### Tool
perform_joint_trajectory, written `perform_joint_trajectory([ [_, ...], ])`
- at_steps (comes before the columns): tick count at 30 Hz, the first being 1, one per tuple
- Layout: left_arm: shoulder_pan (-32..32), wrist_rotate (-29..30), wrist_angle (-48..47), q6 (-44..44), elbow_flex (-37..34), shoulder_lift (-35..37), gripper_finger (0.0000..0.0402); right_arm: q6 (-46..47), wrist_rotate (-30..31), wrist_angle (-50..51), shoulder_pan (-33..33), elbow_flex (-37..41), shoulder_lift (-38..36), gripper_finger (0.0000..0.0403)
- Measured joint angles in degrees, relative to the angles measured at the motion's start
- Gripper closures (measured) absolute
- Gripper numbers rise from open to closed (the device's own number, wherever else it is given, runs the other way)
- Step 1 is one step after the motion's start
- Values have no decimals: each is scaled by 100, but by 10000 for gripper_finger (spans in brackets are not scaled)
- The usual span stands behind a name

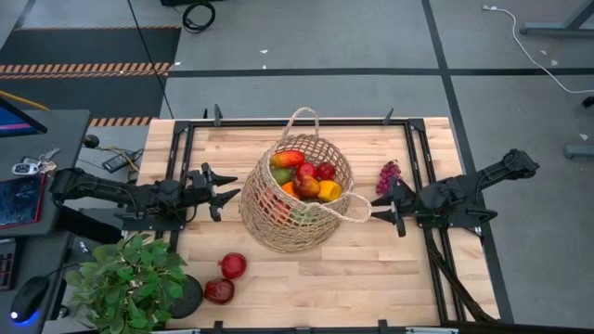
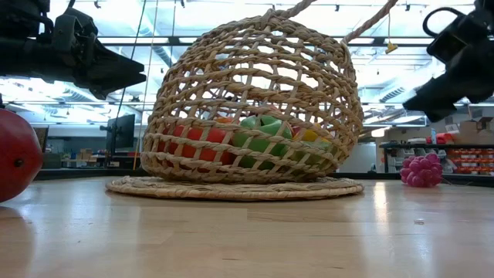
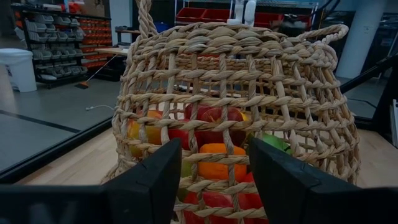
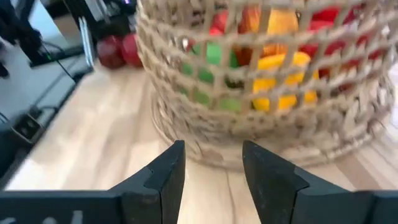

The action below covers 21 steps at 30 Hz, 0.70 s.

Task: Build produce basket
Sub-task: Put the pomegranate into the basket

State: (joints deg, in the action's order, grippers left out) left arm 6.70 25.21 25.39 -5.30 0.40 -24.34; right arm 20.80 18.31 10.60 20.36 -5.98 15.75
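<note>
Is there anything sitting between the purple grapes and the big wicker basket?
No. In the high view, only bare wood lies between the grape bunch and the basket, apart from the basket's own loop handle drooping that way.

We find no legible text, label, brand, number or sign in any view. The storage bins (image 3: 87,34) on the shelving behind the surface carry no marking we can read. The screen (image 1: 17,119) at the edge of the high view shows colour only, no characters. The basket (image 1: 297,193) and the produce (image 1: 308,178) bear no stickers or tags.
</note>
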Motion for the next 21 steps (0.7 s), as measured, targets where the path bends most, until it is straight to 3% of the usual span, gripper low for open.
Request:
perform_joint_trajectory([
  [21,0,0,-2,0,1,-1,206,4,2,48,0,0,0,237],
])
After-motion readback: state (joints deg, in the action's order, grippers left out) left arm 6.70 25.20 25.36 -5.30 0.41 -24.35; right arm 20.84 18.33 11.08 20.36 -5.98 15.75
